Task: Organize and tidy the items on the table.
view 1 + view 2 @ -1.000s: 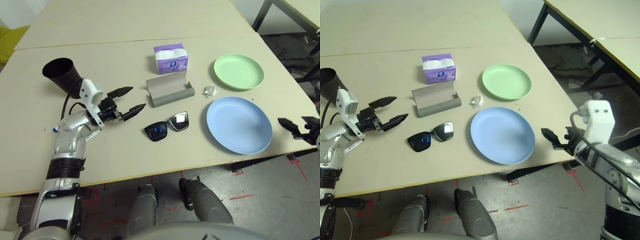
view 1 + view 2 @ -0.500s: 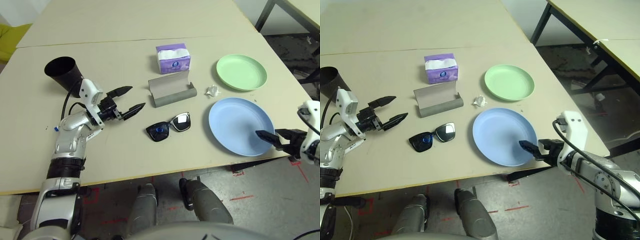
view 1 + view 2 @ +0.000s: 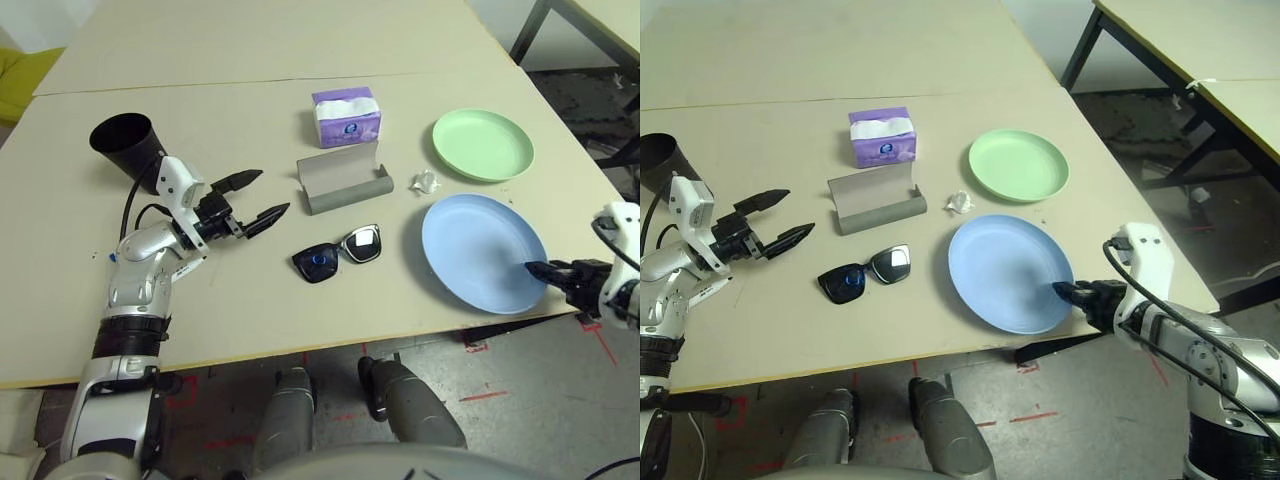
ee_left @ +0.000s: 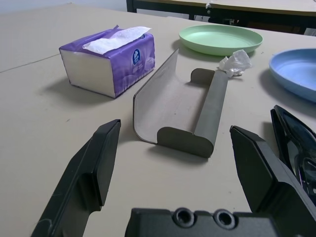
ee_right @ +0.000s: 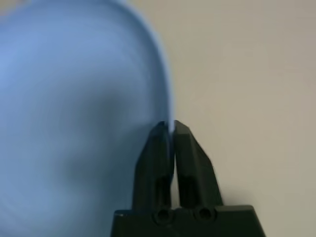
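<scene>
My right gripper (image 3: 537,269) is shut on the near right rim of the blue plate (image 3: 480,250); the right wrist view shows its fingers (image 5: 158,148) pinched on that rim (image 5: 165,94). The green plate (image 3: 483,144) lies behind it, with the paper wad (image 3: 425,181) between the two. The grey glasses case (image 3: 342,180) lies open mid-table, the purple tissue pack (image 3: 346,116) behind it and the black sunglasses (image 3: 335,253) in front. My left gripper (image 3: 255,196) hovers open, left of the case (image 4: 197,113). The black cup (image 3: 125,145) stands far left.
The beige table (image 3: 250,110) has free surface behind the tissue pack and in front of the sunglasses. Its right edge runs just beyond the blue plate, where my right arm reaches in. Dark table legs (image 3: 525,30) stand on the floor at the far right.
My right gripper came in from just right of the blue plate to its rim and shut on it. The left arm has stayed still.
</scene>
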You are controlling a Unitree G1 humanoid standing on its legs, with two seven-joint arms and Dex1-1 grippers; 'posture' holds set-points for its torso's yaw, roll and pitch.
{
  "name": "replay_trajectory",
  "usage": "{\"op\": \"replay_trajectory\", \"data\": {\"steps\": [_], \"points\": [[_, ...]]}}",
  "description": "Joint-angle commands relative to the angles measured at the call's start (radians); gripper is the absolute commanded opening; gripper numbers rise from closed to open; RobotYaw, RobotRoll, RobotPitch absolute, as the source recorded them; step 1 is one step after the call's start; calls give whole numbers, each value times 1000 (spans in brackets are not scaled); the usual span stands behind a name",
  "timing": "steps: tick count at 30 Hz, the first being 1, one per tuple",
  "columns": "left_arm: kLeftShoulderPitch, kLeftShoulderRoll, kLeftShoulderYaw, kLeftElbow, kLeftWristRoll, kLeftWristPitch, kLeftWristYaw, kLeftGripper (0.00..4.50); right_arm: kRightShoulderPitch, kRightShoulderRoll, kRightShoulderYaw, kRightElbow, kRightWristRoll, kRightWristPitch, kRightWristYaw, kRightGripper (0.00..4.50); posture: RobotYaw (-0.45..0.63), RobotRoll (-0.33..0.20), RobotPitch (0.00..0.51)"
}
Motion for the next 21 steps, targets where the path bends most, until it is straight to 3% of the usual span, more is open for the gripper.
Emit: {"op": "replay_trajectory", "data": {"steps": [1,12,21], "points": [[28,7,3,-8,3,-6,-15,4500,-85,25,-48,56,-9,-32,-49,25,-145,0,197],[69,52,-4,-127,-109,123,-177,4500,-492,76,-49,299,4,-103,-99,25,-125,0,191],[123,111,-91,-304,-149,208,-357,4500,-706,93,60,727,-188,-434,-159,25,-95,0,191]]}}
